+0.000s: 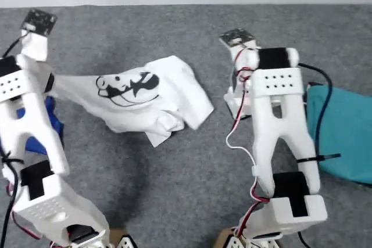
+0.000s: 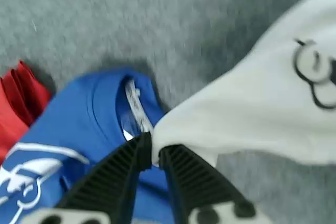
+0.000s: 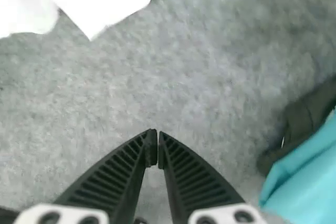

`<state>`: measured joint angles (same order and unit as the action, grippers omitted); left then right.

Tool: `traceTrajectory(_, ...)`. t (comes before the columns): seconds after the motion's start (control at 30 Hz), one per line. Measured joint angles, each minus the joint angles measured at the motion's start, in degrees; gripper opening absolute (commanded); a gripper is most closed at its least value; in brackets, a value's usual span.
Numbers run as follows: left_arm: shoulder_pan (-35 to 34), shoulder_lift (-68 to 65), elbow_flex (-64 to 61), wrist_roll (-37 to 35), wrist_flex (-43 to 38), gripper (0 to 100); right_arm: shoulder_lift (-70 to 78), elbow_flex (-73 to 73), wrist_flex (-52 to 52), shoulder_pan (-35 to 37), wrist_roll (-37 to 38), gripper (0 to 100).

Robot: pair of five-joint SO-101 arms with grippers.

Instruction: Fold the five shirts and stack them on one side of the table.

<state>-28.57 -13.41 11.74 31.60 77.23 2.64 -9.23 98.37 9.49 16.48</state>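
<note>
At the high view's left edge, the left gripper (image 2: 155,149) pinches the white shirt (image 1: 139,97); the right gripper (image 3: 153,141) is closed, empty.

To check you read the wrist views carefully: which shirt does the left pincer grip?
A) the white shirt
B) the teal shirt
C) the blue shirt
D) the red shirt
A: the left pincer is shut on an edge of the white shirt, with the blue shirt lying below it.
</note>
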Motion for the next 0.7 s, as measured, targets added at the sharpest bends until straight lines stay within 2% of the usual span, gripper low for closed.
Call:
traceTrajectory(0.1, -0.2, 0.0, 0.0, 4.6, 4.4, 6, 0.0, 0.0, -3.0, 2.2, 0.0, 17.0)
traceTrajectory(0.17, -0.1, 0.5, 0.0, 6.8, 7.2, 11, 0.0, 0.0, -5.1, 3.9, -0.2, 19.9)
traceTrajectory(0.3, 1.1, 5.6, 0.0, 7.9, 11.6, 17, 0.8, 0.0, -7.3, 7.6, -3.1, 20.9)
traceTrajectory(0.5, 3.7, 15.6, -0.8, 8.1, 14.6, 17, 7.1, 0.0, -9.2, 16.1, -3.6, 21.0)
traceTrajectory(0.7, 3.3, 17.2, -3.8, 8.1, 14.6, 17, 15.4, 0.0, -15.0, 18.1, -3.6, 21.0)
